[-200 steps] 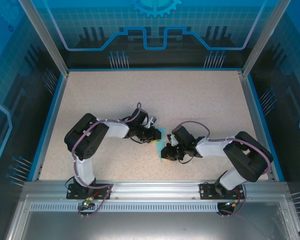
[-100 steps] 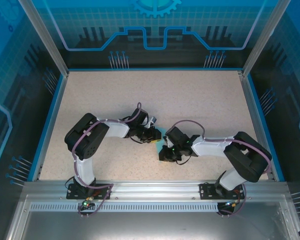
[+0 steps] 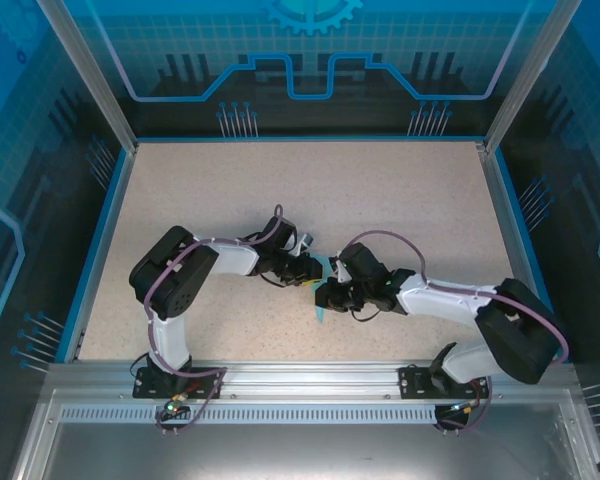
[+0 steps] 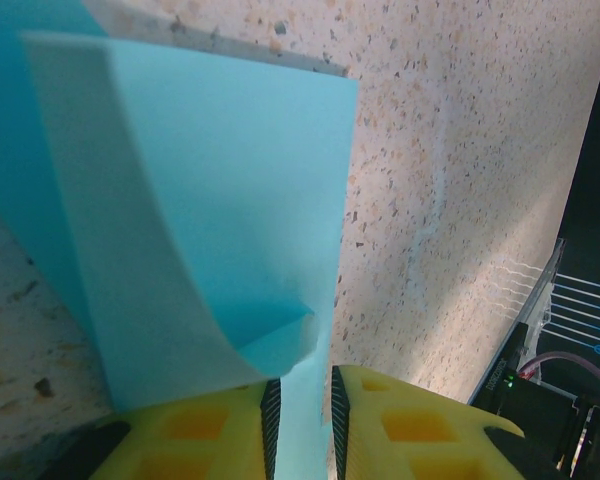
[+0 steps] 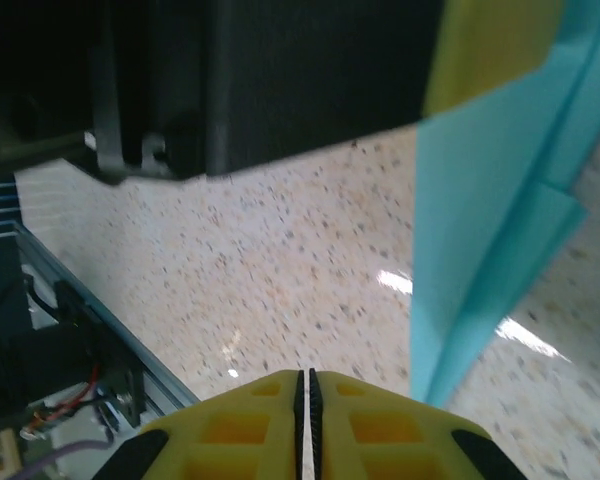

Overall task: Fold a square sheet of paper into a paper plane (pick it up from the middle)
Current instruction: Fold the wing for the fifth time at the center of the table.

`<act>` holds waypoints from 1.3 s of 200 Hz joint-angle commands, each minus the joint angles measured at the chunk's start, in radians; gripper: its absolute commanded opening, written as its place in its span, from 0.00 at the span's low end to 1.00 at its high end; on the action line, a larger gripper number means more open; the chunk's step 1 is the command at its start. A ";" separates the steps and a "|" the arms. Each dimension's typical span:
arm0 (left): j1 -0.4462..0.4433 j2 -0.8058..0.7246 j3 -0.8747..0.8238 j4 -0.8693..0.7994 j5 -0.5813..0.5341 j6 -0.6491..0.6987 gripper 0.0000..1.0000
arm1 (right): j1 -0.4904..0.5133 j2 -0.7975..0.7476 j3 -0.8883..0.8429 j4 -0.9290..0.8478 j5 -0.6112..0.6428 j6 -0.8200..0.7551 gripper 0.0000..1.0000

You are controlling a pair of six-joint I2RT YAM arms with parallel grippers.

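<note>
Light-blue paper, partly folded, near the middle of the table, a little toward 6 o'clock in the top view, between the two grippers. From the left wrist, the same paper as a curved flap, one layer bent over another, rising toward 12 o'clock from the fingertips. Over its lower part, the left gripper: yellow fingers with black ribbed pads, slightly open, with a thin strip of the paper seen through the gap.

In the top view, left gripper at 9 o'clock of the paper, right gripper at about 4 o'clock of it, both very close to it. From the right wrist, right gripper with its yellow fingers pressed pad to pad, just a thin dark line between them. Paper at 2 o'clock of that gripper, hanging as a narrow pointed fold, apart from the fingertips. Cannot tell whether the lower tip touches the surface.

Table top pale beige, speckled with small dark and brown grains, slightly glossy where the light falls. Blue edging around it, aluminium frame along the 6 o'clock side and up the corners. Walls of translucent blue panels, printed with lighter circuit-like lines, a fine grid and part of a gear shape at 12 o'clock. Purple cables looping along both arms
</note>
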 commanded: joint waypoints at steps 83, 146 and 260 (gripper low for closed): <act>-0.002 0.072 -0.003 -0.098 -0.027 0.023 0.24 | 0.011 0.148 -0.141 0.152 -0.087 0.093 0.14; -0.003 0.075 -0.003 -0.105 -0.029 0.023 0.24 | 0.065 0.092 -0.137 0.014 -0.069 0.064 0.15; -0.003 0.082 -0.007 -0.103 -0.017 0.023 0.24 | -0.021 -0.111 -0.111 0.056 -0.024 0.072 0.18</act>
